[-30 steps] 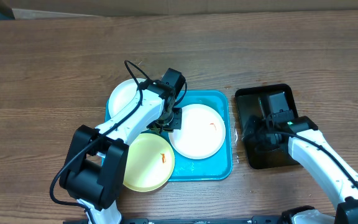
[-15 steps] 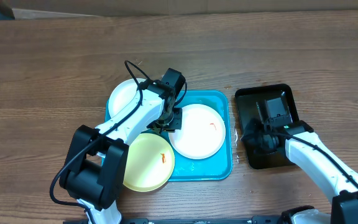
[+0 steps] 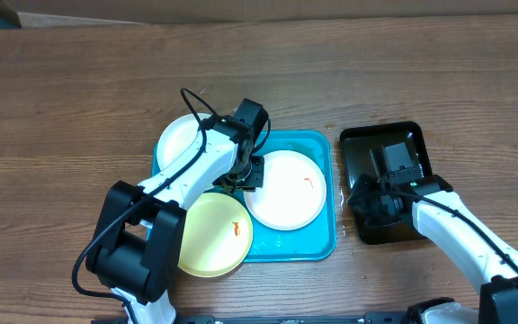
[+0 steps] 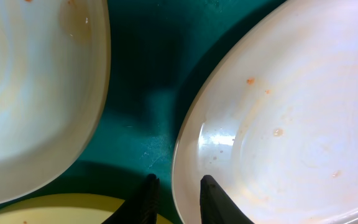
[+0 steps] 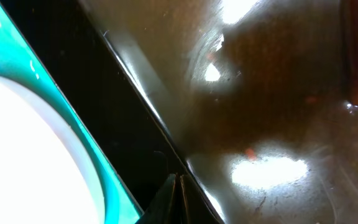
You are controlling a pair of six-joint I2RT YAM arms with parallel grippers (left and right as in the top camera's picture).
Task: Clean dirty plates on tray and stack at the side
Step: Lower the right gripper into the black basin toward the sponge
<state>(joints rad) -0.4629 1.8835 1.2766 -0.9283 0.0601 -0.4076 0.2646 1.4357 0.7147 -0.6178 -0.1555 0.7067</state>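
White plate [image 4: 278,124] rim inside slightly parted left tool [image 4: 179,182], right tool [image 5: 176,186] closed over black tray [image 3: 358,148]

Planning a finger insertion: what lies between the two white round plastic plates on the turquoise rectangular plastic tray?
Bare floor of the tray, with one finger of the left gripper at the gap's near end; the left wrist view shows it.

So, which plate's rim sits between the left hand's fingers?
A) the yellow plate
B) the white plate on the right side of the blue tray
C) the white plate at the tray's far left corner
B: the left wrist view shows the left hand with its fingers on either side of the rim of the white plate on the right of the blue tray.
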